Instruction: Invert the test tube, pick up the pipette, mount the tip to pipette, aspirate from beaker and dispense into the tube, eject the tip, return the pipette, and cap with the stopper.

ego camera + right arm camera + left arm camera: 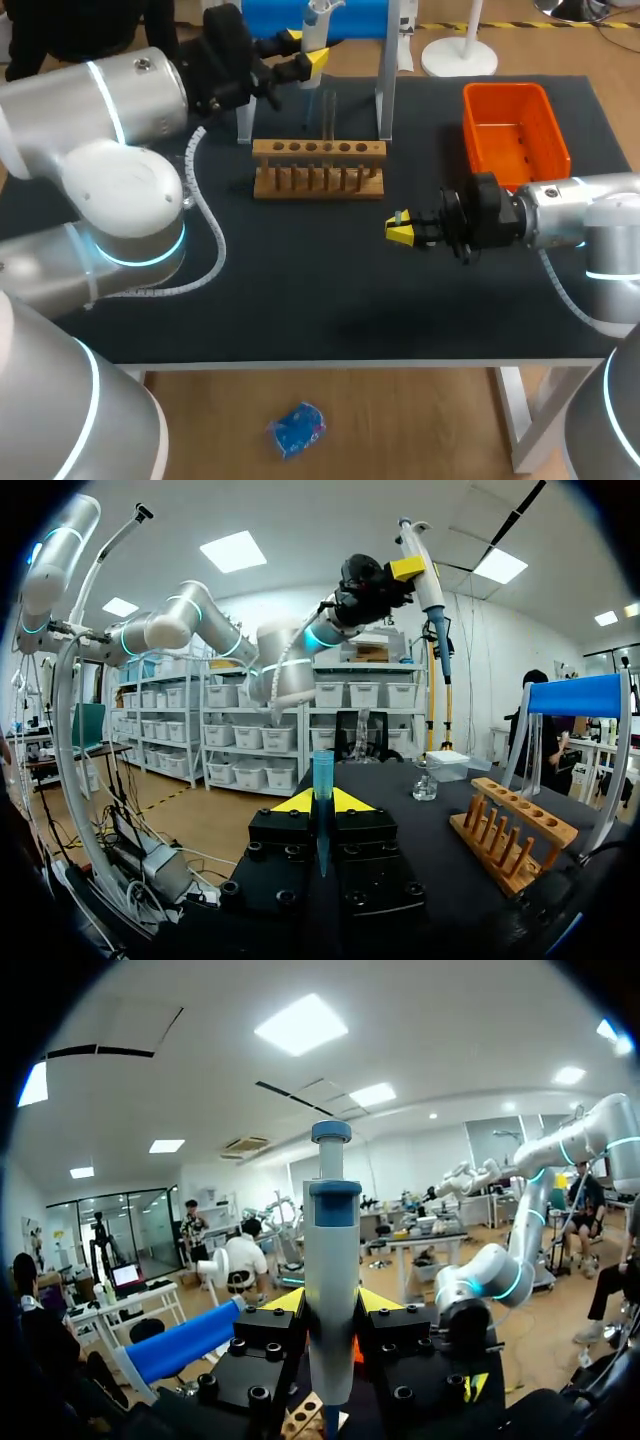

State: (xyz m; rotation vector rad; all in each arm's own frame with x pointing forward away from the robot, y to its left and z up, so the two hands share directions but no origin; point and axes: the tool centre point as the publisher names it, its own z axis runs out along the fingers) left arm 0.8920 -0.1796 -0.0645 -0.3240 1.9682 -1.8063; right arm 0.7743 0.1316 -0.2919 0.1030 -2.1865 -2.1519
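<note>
My left gripper (303, 55) is raised over the table's back, shut on the white and blue pipette (316, 25), which stands upright between its fingers (285, 1302). From the right wrist view that pipette (428, 575) hangs high above the beaker (425, 786). A clear test tube (330, 115) stands in the wooden rack (318, 166). My right gripper (400, 231) hovers low to the right of the rack, shut on a blue pipette tip (322, 780) that points down between its fingers.
An orange bin (515, 128) sits at the back right. A metal stand (382, 75) with a blue roll (585, 695) on top straddles the table behind the rack (512, 832). Bare black tabletop (300, 290) lies in front.
</note>
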